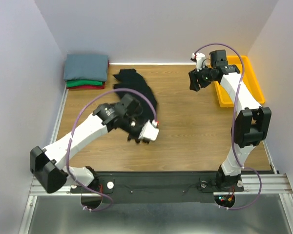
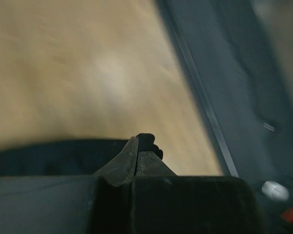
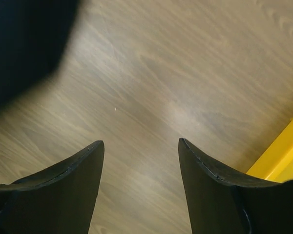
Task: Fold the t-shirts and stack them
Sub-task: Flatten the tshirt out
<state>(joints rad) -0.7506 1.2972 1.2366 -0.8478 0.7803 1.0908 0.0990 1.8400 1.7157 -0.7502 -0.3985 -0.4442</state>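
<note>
Three tees are sitting folded in one pile well beyond and to the left of the left end effector: grey-blue tee on top, green tee under it, red tee at the bottom, so that part is looking done. The black tee is lying crumpled and unfolded on the table, trailing from the left end effector away toward the far side. That end effector's fingers are pressing together, and they are apparently pinching an edge of the black cloth, though the wrist view is blurred. The right end effector is hovering wide open and empty over bare wood, with the yellow bin just to its right and the black tee off to its left. Spreading, folding and stacking the black tee are remaining.
</note>
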